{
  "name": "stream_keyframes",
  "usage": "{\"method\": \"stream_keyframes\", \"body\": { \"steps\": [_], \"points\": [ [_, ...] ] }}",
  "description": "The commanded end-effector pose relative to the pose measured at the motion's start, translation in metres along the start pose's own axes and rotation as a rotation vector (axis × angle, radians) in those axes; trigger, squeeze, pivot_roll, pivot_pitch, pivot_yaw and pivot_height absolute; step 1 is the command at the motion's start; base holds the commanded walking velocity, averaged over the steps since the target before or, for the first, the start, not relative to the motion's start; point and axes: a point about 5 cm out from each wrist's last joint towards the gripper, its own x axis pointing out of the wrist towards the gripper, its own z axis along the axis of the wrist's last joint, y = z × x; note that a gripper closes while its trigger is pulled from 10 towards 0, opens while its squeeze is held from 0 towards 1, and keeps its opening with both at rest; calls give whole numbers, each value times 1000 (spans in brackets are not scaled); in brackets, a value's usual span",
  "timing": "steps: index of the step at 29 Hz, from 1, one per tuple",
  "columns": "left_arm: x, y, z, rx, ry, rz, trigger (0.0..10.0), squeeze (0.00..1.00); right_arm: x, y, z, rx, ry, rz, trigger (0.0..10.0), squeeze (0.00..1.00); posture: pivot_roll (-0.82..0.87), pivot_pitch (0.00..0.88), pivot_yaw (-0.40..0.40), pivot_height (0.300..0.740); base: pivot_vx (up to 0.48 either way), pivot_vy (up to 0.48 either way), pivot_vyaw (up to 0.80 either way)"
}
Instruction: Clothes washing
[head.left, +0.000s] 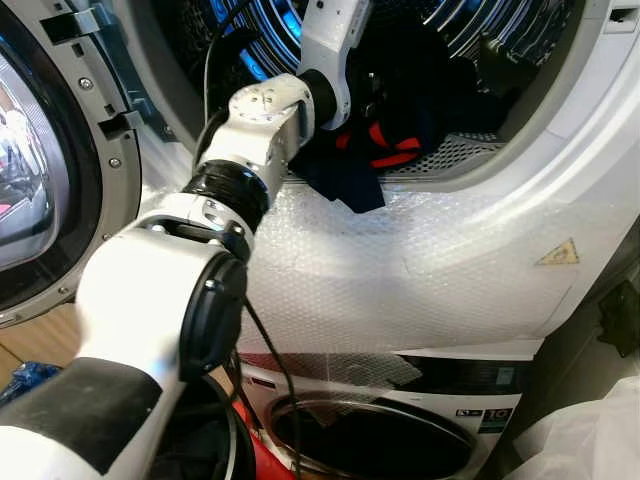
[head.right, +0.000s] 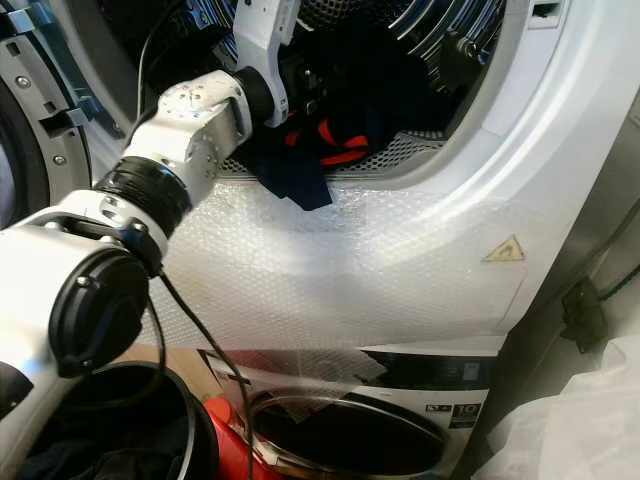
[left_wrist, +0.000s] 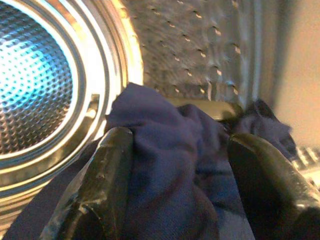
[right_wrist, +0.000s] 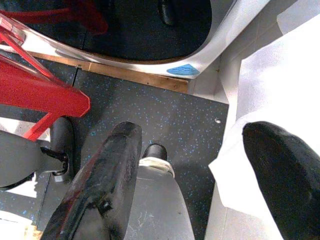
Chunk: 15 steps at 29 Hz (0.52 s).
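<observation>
Dark navy clothes (head.left: 350, 170) with red-orange stripes spill over our drum's (left_wrist: 45, 85) lip; our left gripper (left_wrist: 175, 170) is open at navy cloth inside, our right gripper (right_wrist: 200, 170) hangs spread, empty

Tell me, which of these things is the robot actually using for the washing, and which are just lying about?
Part of the job:
- upper machine's drum
- dark blue cloth, between the left tool's fingers
- red and dark clothes at the drum's mouth
- open door

Just lying about:
- bubble wrap on the machine's front
- lower machine
- red frame
- white sheet
- right tool, idle, open
</observation>
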Motion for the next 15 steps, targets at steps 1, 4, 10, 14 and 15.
{"method": "stream_keyframes", "body": {
  "steps": [1, 4, 10, 14, 15],
  "points": [
    [-5, 9, 14, 106, 17, -20, 10000, 0, -6, 12, -18, -7, 75, 33, 10000, 0, -55, 23, 160, 740, 0, 0, 0],
    [-17, 20, 17, 219, 95, -46, 10000, 631, -5, 13, -15, -4, 74, 37, 10000, 0, -33, 7, 161, 740, 0, 0, 0],
    [-29, 27, 18, 353, 170, -95, 10000, 1000, -5, 15, -13, -8, 80, 45, 10000, 0, 0, 0, 159, 740, 0, 0, 0],
    [-46, 28, 34, 451, 141, -212, 10000, 1000, -1, 17, 0, -10, 58, 56, 10000, 0, 24, 0, 160, 740, 0, 0, 0],
    [-46, 28, 34, 451, 141, -212, 10000, 1000, -1, 17, 0, -10, 58, 56, 10000, 0, 24, 0, 160, 740, 0, 0, 0]
  ]
}}
